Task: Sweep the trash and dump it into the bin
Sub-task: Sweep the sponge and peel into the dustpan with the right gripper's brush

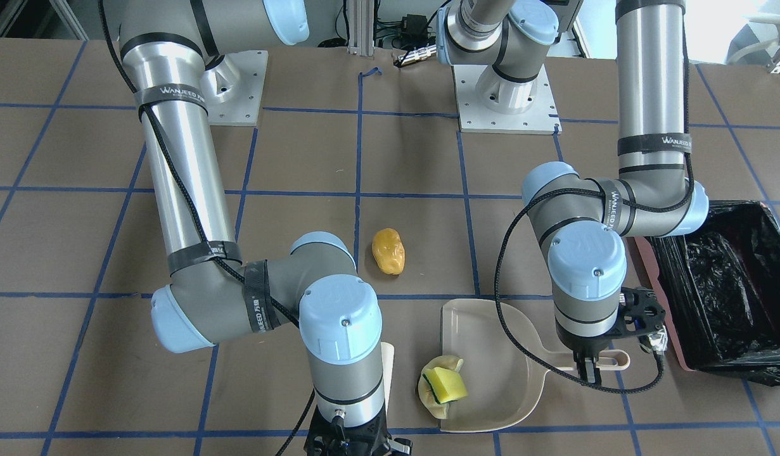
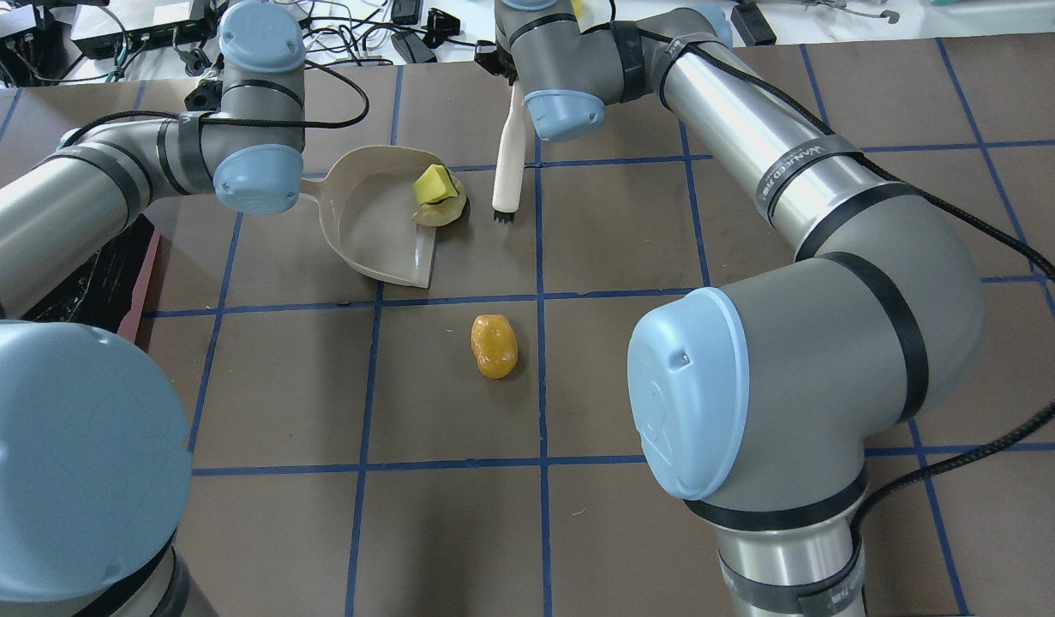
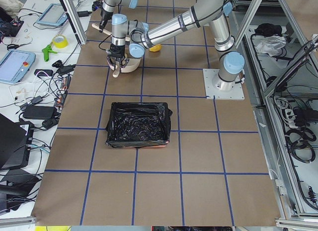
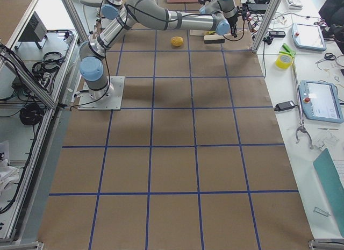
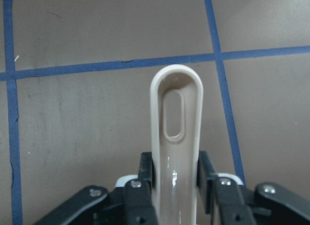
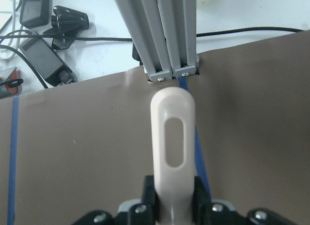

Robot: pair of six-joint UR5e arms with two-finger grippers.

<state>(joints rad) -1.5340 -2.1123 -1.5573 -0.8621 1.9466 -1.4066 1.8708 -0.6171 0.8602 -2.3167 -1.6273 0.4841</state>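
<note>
Sweeping stage, judged partly done; nothing shows in the bin [image 1: 719,278].

- Left gripper [image 5: 175,174]: closed tight on the handle of the dustpan [image 2: 373,223], which is tilted, its handle raised off the worktop [image 2: 613,240].
- Right gripper [image 6: 174,188]: closed on the handle of the brush [image 2: 507,171], bristles down at 3 o'clock of the pan's mouth in the overhead view.
- Sponge [image 2: 434,182]: rests on the floppy piece [image 2: 446,210]; both sit at the pan's lip, at its far corner.
- Lump [image 2: 494,345]: alone on the worktop, at 5 o'clock of the pan, well apart from it.
- Bin: at 8 o'clock of the pan, overhead view.

Next move, as judged: the brush pushes the lip pair deeper in, then goes round behind the lump and draws it toward 11 o'clock into the mouth, with the pan held as it is.
</note>
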